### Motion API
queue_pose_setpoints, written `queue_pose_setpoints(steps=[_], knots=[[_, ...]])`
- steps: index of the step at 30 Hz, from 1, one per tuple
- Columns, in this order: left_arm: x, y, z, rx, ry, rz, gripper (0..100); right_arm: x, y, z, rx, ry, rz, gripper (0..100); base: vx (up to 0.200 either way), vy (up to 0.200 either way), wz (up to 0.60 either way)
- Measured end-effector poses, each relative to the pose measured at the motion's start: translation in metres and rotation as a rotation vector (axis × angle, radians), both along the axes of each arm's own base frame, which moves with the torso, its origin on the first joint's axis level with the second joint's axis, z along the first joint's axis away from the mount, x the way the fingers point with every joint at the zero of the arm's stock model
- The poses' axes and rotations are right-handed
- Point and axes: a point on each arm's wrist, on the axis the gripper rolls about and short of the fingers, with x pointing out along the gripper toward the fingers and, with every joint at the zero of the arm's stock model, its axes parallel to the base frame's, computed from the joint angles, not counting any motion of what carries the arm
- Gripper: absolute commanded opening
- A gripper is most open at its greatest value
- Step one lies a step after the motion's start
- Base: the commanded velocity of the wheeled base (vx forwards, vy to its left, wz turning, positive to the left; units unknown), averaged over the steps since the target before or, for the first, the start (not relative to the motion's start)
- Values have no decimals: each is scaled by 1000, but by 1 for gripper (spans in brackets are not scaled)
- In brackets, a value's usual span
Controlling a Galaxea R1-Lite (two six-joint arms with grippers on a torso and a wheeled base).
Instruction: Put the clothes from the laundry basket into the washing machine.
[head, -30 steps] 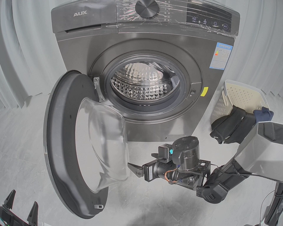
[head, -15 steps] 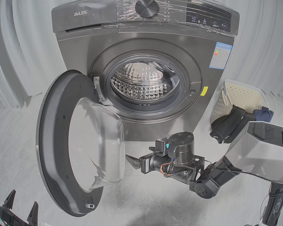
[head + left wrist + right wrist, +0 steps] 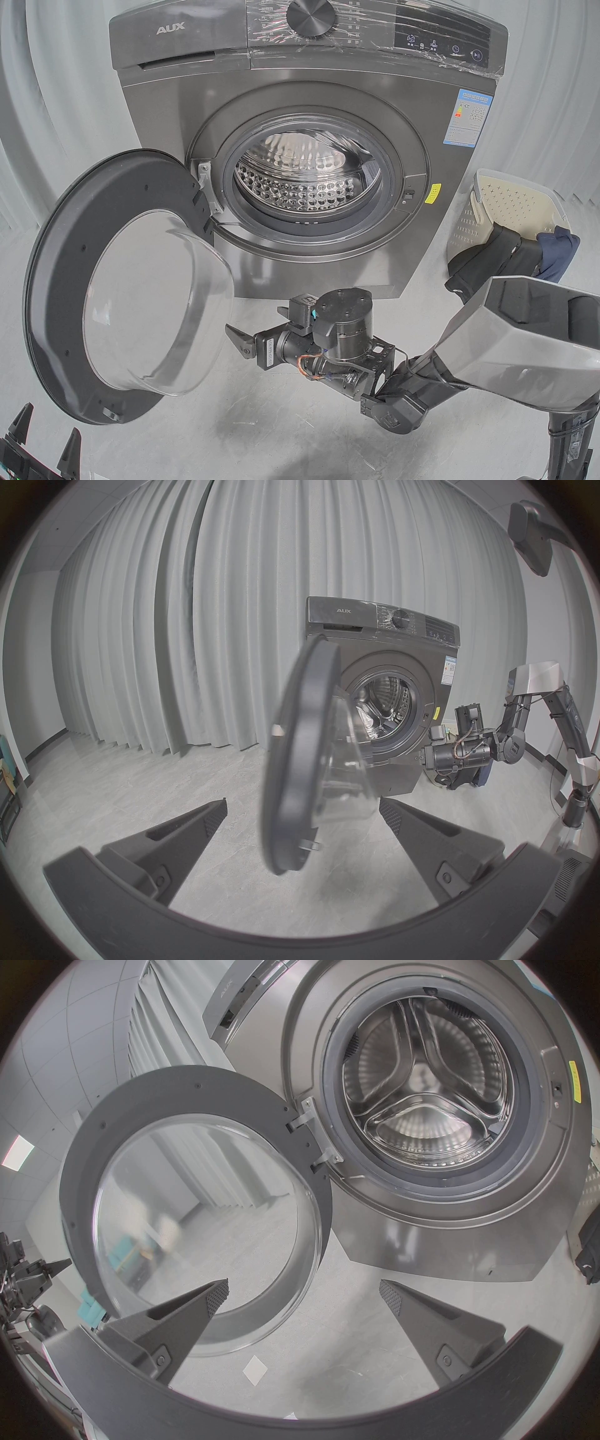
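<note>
At the far left my left gripper [image 3: 49, 431] hangs low, well apart from everything, its fingers spread wide with nothing between them. From its wrist camera the door [image 3: 300, 761] appears nearly edge-on, a thin dark ring with its glass bowl bulging toward the washing machine [image 3: 381, 686]. My head view instead shows the door's broad inner face [image 3: 69, 262], swung out to the left on its hinge.

Just right of the door's glass, my right gripper [image 3: 240, 340] sits low over the floor [image 3: 281, 431], pointing left, its fingers parted and holding nothing. Its wrist camera looks straight into the drum [image 3: 428, 1079], showing the paddles that my head view cuts off.

The mouth of the drum [image 3: 306, 169] stands unobstructed above my right wrist. Farther right, beside the machine, stands the laundry basket [image 3: 519, 200]. The clothes [image 3: 494, 259] hang over its near rim, black ones with a dark blue piece [image 3: 559, 250], behind my right forearm.
</note>
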Motion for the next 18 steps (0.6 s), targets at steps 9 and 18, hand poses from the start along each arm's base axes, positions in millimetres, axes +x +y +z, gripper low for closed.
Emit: queue_pose_setpoints(steps=[9,18], knots=[[0,0,0,0,0,0,100,6,3,0,9,-9,-13,100,0,0,0],[0,0,0,0,0,-1,100,8,-14,6,-36,-40,-37,100,0,0,0]])
